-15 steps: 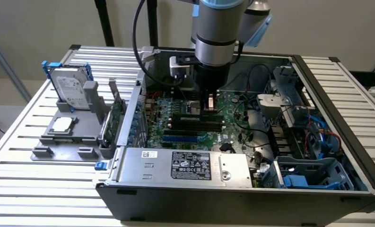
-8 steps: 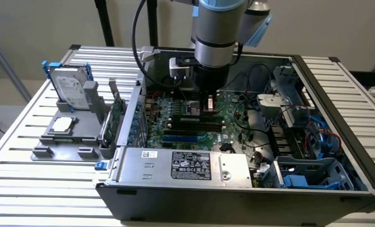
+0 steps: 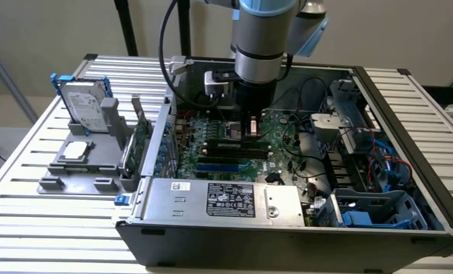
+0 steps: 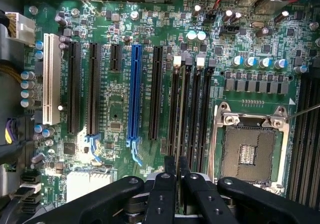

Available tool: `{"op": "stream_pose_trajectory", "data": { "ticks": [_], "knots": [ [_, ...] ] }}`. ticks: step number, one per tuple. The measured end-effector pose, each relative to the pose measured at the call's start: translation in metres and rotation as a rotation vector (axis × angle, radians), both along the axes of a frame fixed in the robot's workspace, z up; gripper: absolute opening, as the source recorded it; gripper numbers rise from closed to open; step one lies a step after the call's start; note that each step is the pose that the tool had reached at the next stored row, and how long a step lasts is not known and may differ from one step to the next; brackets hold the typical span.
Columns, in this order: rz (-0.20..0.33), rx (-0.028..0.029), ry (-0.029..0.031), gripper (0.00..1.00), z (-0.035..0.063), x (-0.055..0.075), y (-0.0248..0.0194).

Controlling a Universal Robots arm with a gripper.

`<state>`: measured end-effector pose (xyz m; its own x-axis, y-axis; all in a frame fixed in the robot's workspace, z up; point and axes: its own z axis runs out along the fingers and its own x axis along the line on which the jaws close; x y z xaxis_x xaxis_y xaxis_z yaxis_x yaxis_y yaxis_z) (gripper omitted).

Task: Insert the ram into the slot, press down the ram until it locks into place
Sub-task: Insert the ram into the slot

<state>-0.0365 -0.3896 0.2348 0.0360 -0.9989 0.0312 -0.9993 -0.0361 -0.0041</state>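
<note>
My gripper [image 3: 251, 132] reaches down into the open computer case [image 3: 409, 114], over the black memory sockets [image 4: 200, 109] of the motherboard [image 4: 120, 109]. Its two black fingers [image 4: 167, 184] stand pressed together, with only a hairline between the tips of the gripper [image 4: 176, 165]. The ram [image 3: 237, 146] shows as a thin green stick with dark chips, lying along a socket right under the fingertips. From the wrist it is edge-on, a narrow strip [image 4: 179, 114] running away from the tips. I cannot tell whether its end latches have closed.
An empty processor socket [image 4: 248, 149] lies beside the memory sockets, and a blue slot [image 4: 134, 94] and black expansion slots on the other side. A power supply [image 3: 226, 200] fills the case front. Cables and a drive cage [image 3: 363, 142] crowd the exterior view's right. A hard drive [image 3: 85, 108] stands outside.
</note>
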Motion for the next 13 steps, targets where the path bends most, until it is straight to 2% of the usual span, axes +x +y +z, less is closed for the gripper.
{"op": "stream_pose_trajectory", "data": {
  "ticks": [13],
  "knots": [
    [0.0,-0.001,-0.0012,0.13,-0.0048,-0.0003,0.0]
  ]
}}
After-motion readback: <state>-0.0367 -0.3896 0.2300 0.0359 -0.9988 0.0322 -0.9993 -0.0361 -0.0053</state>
